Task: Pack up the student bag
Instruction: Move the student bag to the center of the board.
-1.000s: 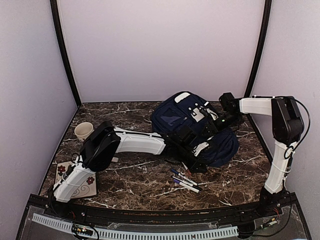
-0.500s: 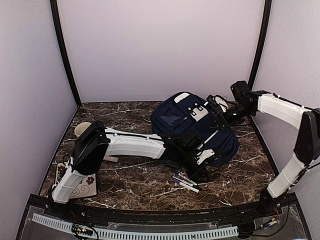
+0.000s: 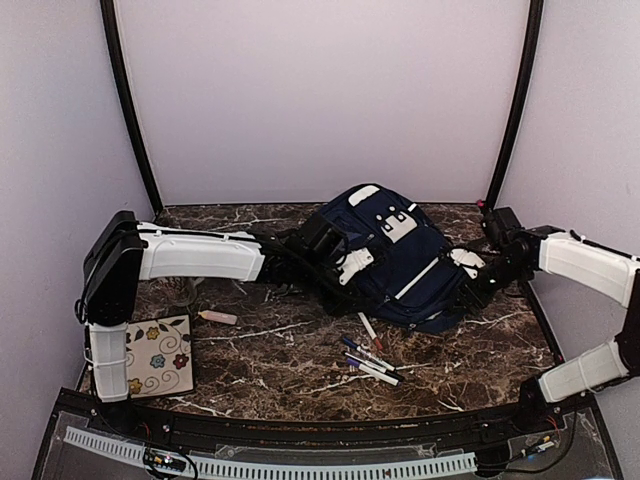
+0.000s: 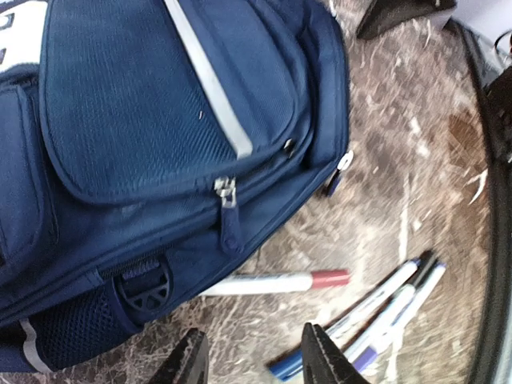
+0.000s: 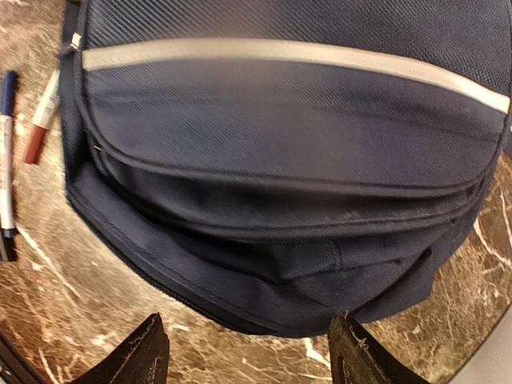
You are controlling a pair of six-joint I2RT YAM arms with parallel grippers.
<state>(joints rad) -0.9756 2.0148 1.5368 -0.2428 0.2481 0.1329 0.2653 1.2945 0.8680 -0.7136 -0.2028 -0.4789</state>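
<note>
Marble table; student bag just beyond right gripper.

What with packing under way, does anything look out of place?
The navy-blue fabric backpack lies flat while blue-capped pens lie scattered loose on the brown marble table beside it; a white red-capped marker pokes out from under its edge. None of them is packed yet.
</note>
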